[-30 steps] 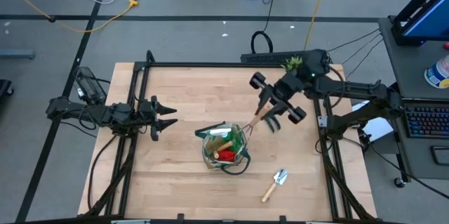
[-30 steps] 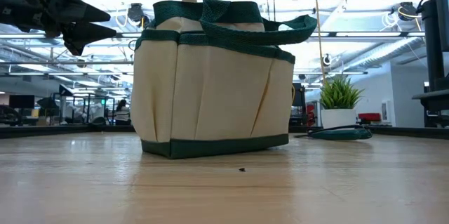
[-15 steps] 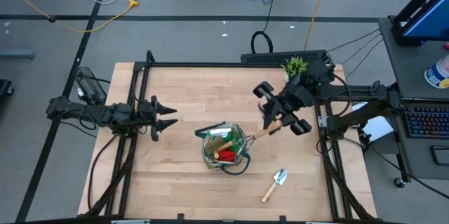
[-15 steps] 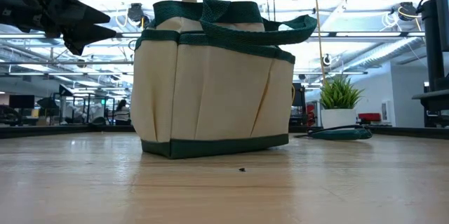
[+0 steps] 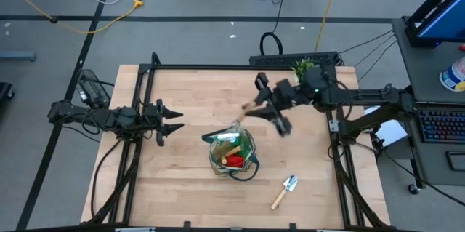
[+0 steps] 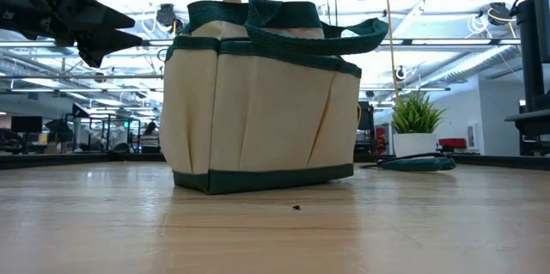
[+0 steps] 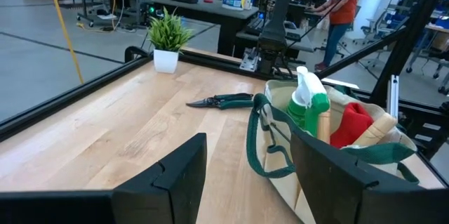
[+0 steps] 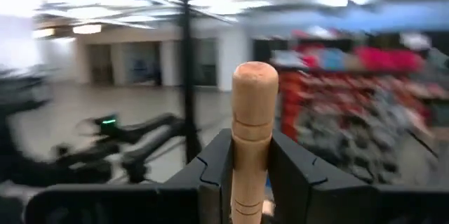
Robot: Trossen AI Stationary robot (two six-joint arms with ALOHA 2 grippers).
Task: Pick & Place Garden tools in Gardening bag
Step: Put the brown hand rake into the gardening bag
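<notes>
High view: right claw [image 5: 256,106] above the gardening bag [image 5: 232,151], clamped on wooden-handled tool [image 5: 245,110]

Beige gardening bag [image 5: 232,153] upright mid-table, tools inside; trowel [image 5: 284,191] lies beside.

One bag [image 5: 232,152], one trowel [image 5: 284,190], one shears [image 7: 221,100], one plant [image 7: 168,40]

From where I stand, nothing here can be read. The gardening bag [image 6: 258,102] carries no printing on its beige cloth, the spray bottle [image 7: 309,101] sticking out of it shows no legible label, and whatever signs hang in the room beyond the table [image 5: 196,101] are too far off to make out.
</notes>
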